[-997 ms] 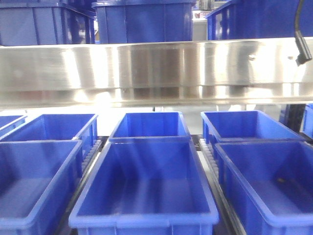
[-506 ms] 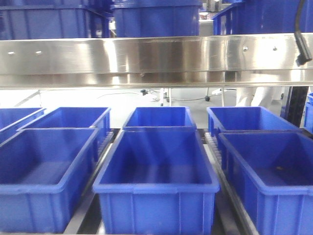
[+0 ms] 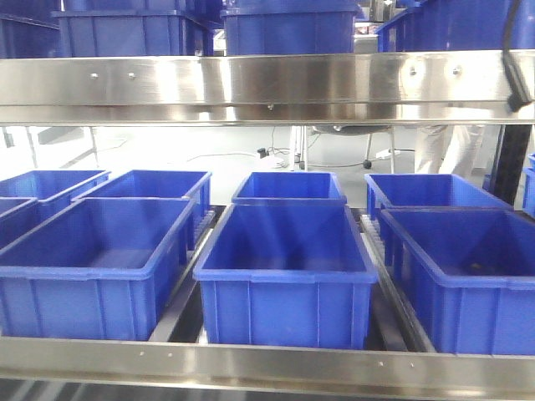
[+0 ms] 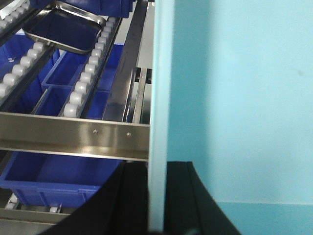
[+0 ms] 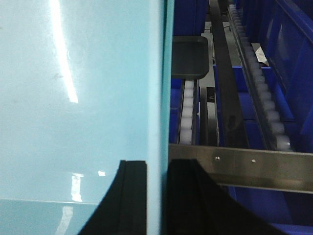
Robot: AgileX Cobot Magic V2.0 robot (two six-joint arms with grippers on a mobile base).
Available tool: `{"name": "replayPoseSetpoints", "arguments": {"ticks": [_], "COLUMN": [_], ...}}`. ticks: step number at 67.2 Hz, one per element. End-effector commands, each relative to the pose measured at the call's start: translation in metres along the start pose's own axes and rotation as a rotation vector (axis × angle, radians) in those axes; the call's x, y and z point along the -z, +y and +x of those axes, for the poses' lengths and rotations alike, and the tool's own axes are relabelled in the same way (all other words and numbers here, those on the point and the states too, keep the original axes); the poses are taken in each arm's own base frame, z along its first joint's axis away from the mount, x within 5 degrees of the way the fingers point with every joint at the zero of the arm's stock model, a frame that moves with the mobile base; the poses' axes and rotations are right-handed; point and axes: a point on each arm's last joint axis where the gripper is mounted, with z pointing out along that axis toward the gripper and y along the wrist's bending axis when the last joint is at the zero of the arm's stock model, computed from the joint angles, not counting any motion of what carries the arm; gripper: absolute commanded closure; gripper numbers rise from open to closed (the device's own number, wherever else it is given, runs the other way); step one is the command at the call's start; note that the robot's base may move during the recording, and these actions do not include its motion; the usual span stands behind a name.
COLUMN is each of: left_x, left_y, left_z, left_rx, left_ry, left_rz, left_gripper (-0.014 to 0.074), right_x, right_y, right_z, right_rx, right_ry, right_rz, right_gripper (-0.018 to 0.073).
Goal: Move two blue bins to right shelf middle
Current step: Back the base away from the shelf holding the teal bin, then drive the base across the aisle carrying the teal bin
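Exterior front-facing view: we record a shelf level carrying deep blue bins, all upright with their tops open. The front row runs across the middle of the frame: left bin [image 3: 92, 276], centre bin [image 3: 284, 284] and right bin [image 3: 460, 292]. A second row of bins [image 3: 288, 188] stands directly behind them. An upper steel rail [image 3: 267, 83] crosses the top of the frame, with more blue bins [image 3: 288, 29] standing above it. A lower steel rail [image 3: 267, 368] runs along the bottom edge. A black cable [image 3: 517, 67] hangs at upper right.

Left wrist-mounted view: the left hand [image 4: 157, 169] sits at bottom centre. Its black fingers [image 4: 124, 200] lie against either side of the edge of a pale blue wall [image 4: 234, 98], so the hand is clamped on it. The wall fills the right half of the frame. We cannot tell whether it belongs to a bin. At left we note a steel crossbar [image 4: 73, 134], a white roller track [image 4: 93, 68], a steel tray [image 4: 66, 29] at upper left and a deep blue bin [image 4: 54, 176] at lower left.

Right wrist-mounted view: the right hand [image 5: 157, 166] is likewise clamped on a pale blue wall edge, with that wall's broad face [image 5: 73, 98] filling the left half. At right we see a steel bar [image 5: 244, 164], a roller line [image 5: 264, 93], a dark grey plate [image 5: 188, 56] and dark blue bins [image 5: 288, 44].
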Motion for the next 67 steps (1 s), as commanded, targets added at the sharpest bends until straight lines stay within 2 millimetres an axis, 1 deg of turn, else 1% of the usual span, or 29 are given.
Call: {"name": "replayPoseSetpoints", "arguments": {"ticks": [1, 67], "left_x": [0.0095, 0.0095], "left_y": [-0.0016, -0.0016], "left_z": [-0.0148, -0.0148], "left_rx": [-0.003, -0.003], "left_ry": [-0.120, -0.120], "left_rz": [0.040, 0.040], "left_gripper": [0.0707, 0.0707], "right_x": [0.0163, 0.0163], "right_y": [0.0061, 0.0061], "right_z": [-0.0179, -0.0179], "right_rx": [-0.013, -0.013], "right_ry": [-0.144, -0.144], "right_rz": [-0.080, -0.080], "right_gripper": [0.0722, 0.0722]}}
